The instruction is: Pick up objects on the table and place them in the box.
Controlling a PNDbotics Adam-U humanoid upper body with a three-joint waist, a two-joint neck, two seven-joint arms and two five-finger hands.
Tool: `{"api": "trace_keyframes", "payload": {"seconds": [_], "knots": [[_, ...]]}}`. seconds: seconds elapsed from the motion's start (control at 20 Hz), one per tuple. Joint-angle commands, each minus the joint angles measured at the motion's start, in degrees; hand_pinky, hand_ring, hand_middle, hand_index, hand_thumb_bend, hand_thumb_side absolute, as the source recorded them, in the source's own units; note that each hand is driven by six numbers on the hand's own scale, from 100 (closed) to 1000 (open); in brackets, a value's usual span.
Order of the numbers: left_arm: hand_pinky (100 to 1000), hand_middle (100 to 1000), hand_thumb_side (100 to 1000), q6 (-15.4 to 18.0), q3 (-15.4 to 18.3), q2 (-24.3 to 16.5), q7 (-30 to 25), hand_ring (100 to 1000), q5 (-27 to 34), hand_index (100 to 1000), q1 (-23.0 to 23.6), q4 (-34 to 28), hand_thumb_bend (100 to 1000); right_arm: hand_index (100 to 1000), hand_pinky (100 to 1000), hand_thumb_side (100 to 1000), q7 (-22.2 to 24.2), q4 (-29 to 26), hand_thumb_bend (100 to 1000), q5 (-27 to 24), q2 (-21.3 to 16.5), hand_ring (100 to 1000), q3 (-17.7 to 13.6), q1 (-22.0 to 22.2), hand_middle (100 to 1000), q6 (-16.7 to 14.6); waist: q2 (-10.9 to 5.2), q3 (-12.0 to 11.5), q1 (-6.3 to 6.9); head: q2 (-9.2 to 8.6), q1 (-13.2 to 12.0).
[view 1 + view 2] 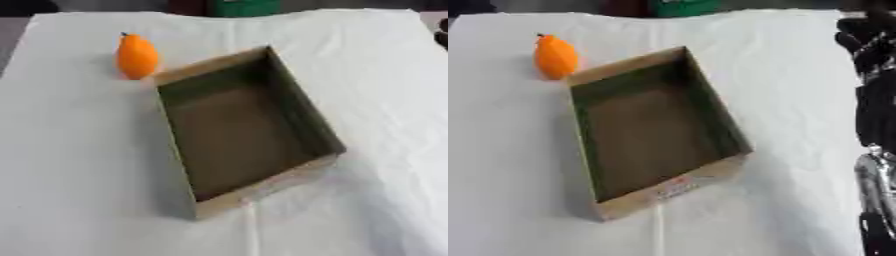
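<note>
At the right edge of the right eye view a black arm with a silver joint comes down along the frame, and at its upper end sits the right robot hand (866, 37), dark and partly cut off by the edge. It hangs over the far right part of the counter (798, 100) and touches neither task item. Whether its fingers are straight or curled cannot be told from what shows. The left eye view shows only a dark sliver at its upper right edge, too little to read. The left robot hand appears in neither view.

A cardboard box (289, 95) lies open in the middle of the counter, which is covered with a white cloth. The box is rectangular, set at an angle, with one short end toward the robot and the other toward the far left. Its inside looks bare and brown. The right eye view shows a small reddish mark on the outer near wall; the left eye view does not show it clearly.

An orange fruit-shaped object (137, 56), rounded with a pointed dark tip at the top, stands upright on the cloth just beside the far left corner of the box, outside it.
</note>
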State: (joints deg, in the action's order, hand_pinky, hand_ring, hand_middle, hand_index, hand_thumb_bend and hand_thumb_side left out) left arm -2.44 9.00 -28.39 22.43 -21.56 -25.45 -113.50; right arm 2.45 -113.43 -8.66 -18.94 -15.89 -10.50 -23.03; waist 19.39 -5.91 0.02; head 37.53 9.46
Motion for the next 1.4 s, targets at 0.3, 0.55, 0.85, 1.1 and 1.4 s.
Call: {"api": "trace_keyframes", "payload": {"seconds": [0.3, 0.55, 0.85, 1.1, 1.4], "knots": [[448, 617, 777, -7.0, -3.0, -11.2, -11.9, 570, -5.8, 815, -8.7, 7.5, 137, 887, 882, 1000, 0.2, -1.2, 100, -0.3, -1.4, 863, -0.1, 0.2, 740, -0.2, -1.74, 0.8, -0.29, 0.42, 0.1], [449, 636, 798, -5.4, -4.1, -14.2, -15.2, 583, -8.0, 832, -12.9, 14.3, 174, 887, 882, 1000, 0.3, -1.2, 100, -0.4, -1.2, 864, -0.1, 0.3, 740, -0.1, -1.91, 1.7, -0.17, 0.15, 0.5], [465, 669, 879, -3.2, -5.4, -15.6, -18.1, 609, -11.0, 858, -16.6, 19.0, 378, 888, 883, 1000, 0.5, -1.2, 100, -0.6, -1.3, 865, 0.1, 0.3, 740, 0.0, -2.0, 1.9, -0.16, 0.16, 1.8], [489, 711, 955, -0.3, -6.8, -16.5, -24.5, 645, -15.6, 903, -19.0, 23.2, 765, 887, 885, 1000, 0.8, -1.2, 100, -0.9, -1.3, 865, 0.5, 0.2, 739, 0.3, -2.16, 2.2, -0.01, -0.17, 0.5], [490, 735, 1000, 2.3, -9.3, -15.6, -29.8, 667, -22.5, 920, -25.7, 35.2, 1000, 886, 887, 1000, 1.9, -1.2, 100, -1.6, -1.5, 867, 1.3, -0.1, 738, 1.0, -2.46, 2.2, 0.24, -0.1, -0.8]]}}
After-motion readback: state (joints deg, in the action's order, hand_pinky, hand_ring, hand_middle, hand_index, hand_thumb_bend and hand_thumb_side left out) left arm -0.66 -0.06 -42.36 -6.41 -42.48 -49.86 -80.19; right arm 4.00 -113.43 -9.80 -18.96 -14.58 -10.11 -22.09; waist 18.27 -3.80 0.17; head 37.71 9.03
